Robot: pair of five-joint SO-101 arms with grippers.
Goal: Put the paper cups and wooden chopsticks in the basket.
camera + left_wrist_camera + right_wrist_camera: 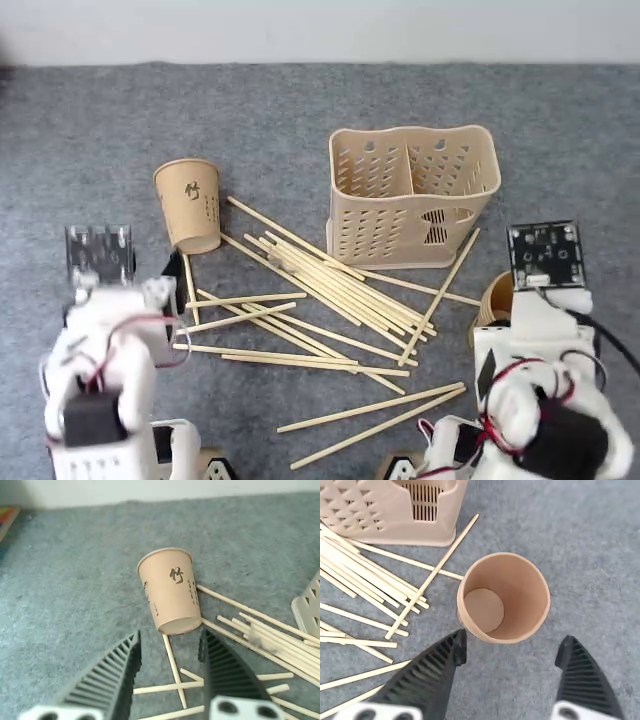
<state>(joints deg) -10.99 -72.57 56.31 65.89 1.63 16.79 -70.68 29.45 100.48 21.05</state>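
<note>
- The left gripper (170, 634) hangs released, jaws spread, over the grey carpet (100, 140), just short of a printed paper cup (170, 591) that lies on its side with its base toward the arm.
- The right gripper (514, 636) is also released, its jaws wide apart at the near side of a second paper cup (503, 597), which stands upright, mouth up, gripped by neither finger.
- The beige slotted basket (412, 195) stands upright at the far middle of the table, with the tipped cup (188, 205) off to its left and the upright cup (495, 300) near its right front corner.
- Wooden chopsticks (320, 290) lie scattered across the carpet in front of the basket, between the two arms; one long stick (432, 575) runs just beside the upright cup.
</note>
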